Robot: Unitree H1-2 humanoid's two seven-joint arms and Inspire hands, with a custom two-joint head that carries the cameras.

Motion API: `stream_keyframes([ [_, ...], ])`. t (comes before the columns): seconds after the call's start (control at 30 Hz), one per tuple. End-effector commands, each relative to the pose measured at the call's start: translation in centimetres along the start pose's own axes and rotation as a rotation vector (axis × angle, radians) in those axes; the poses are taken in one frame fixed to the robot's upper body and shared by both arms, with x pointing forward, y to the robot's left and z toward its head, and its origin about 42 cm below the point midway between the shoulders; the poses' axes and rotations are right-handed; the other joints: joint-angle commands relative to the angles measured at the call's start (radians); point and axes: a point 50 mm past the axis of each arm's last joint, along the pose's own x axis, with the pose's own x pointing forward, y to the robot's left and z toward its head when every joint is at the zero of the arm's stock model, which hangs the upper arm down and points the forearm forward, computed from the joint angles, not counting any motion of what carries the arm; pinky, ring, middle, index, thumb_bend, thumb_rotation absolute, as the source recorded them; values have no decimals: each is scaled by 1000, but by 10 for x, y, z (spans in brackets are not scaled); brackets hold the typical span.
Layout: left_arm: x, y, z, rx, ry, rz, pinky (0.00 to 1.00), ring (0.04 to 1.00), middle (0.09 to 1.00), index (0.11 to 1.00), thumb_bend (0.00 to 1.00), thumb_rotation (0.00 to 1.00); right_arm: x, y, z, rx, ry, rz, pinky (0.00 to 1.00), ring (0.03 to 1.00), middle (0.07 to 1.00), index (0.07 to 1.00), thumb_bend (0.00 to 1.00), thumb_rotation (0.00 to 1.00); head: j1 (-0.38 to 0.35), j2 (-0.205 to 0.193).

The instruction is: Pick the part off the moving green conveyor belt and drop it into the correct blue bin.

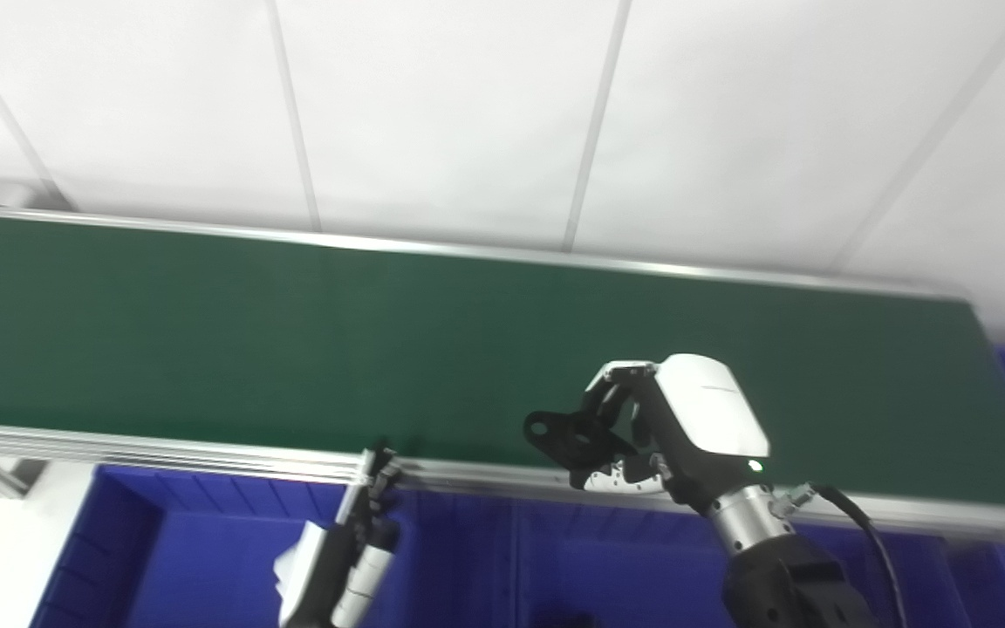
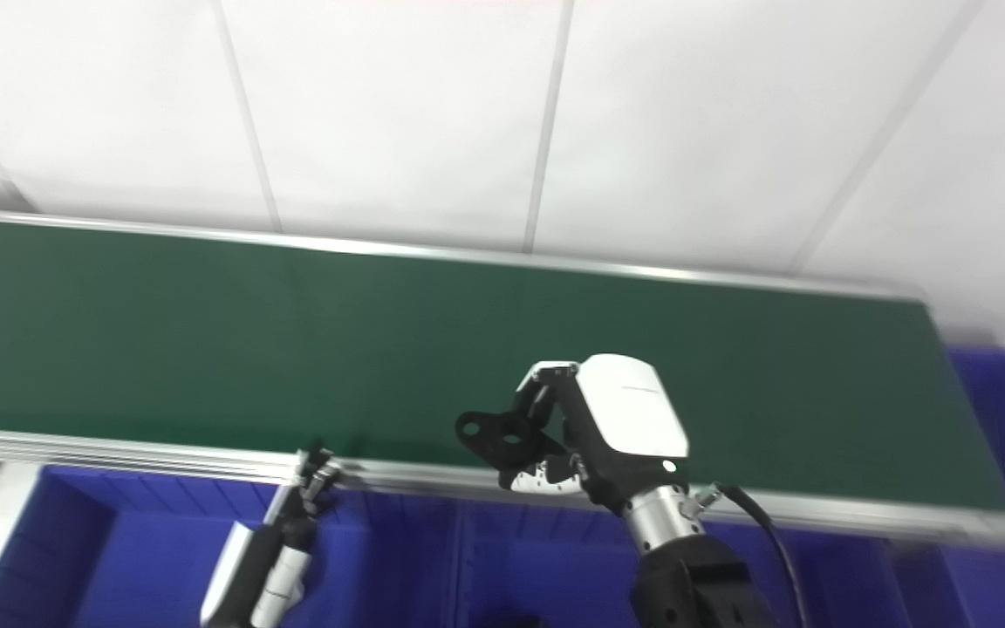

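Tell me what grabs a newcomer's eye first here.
The long green conveyor belt crosses the whole picture. At its near edge, the right hand is shut on a black part with a hole in it. Below, blue bins line the front, where the left hand waits.

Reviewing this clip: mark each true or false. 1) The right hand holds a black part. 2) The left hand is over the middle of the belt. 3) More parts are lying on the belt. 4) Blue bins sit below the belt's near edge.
1) True: the right hand is shut on the black part.
2) False: the left hand is low, by the near rail, over a blue bin.
3) False: the visible green belt carries no other parts.
4) True.
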Motion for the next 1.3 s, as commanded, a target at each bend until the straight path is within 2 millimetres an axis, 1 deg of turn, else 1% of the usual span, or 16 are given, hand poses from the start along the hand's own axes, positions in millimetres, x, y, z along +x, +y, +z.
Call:
stream_keyframes([
  [0.0,4,8,11,-7,-43,-5,927,944,982,1000,697,1000,-8,-15,10,-16,-53,-70,185,244,471,482,531,0,-23,14],
  [0.03,5,12,13,-4,-41,-10,931,945,983,1000,702,1000,-12,-16,11,-12,-40,-71,185,244,471,482,531,0,-64,38],
  [0.1,7,20,17,-3,-39,-18,936,950,986,1000,741,1000,-18,-16,14,-4,-19,-68,164,225,470,482,531,0,-87,54],
  [0.13,8,23,20,-3,-38,-20,937,950,987,1000,748,1000,-20,-17,16,-4,-6,-63,159,221,470,482,531,0,-103,70],
  [0.17,9,25,22,-7,-35,-22,937,948,985,1000,764,1000,-24,-16,16,-5,5,-57,146,206,470,483,530,0,-103,70],
  [0.2,10,27,24,-14,-32,-24,939,949,984,1000,780,997,-28,-16,16,-5,14,-52,133,192,469,483,530,0,-117,86],
  [0.23,11,29,26,-17,-30,-26,944,950,985,1000,783,990,-31,-16,16,-5,24,-46,133,191,469,483,530,0,-117,86],
  [0.27,12,31,28,-18,-27,-27,940,946,981,1000,777,987,-34,-15,16,-6,32,-39,142,202,470,483,530,0,-128,99],
  [0.33,14,33,30,-23,-25,-29,939,945,981,1000,778,988,-39,-11,14,-13,59,-19,154,215,470,484,530,0,-135,107],
  [0.43,16,36,31,-30,-25,-32,931,941,979,1000,788,980,-42,-3,9,-26,90,7,194,262,473,484,530,0,-136,112],
  [0.67,17,38,33,-30,-24,-39,922,946,991,1000,801,993,-42,12,-9,-109,187,102,171,236,471,485,530,0,-143,124],
  [0.73,17,38,33,-36,-25,-39,923,946,991,1000,803,983,-42,12,-14,-128,219,133,144,210,470,485,531,0,-143,125],
  [0.87,17,37,33,-45,-28,-39,927,945,988,1000,814,976,-46,10,-24,-155,235,166,136,204,470,484,532,0,-142,127],
  [1.0,17,36,35,-45,-29,-42,921,941,989,1000,819,979,-52,11,-36,-181,234,192,188,260,473,484,531,0,-139,128],
  [1.07,17,37,35,-47,-30,-41,918,941,990,1000,818,978,-55,12,-41,-182,245,205,191,265,473,485,531,0,-135,130],
  [1.27,17,37,35,-46,-29,-38,911,943,987,1000,833,973,-56,29,-52,-225,250,215,133,203,470,484,532,0,-135,131],
])
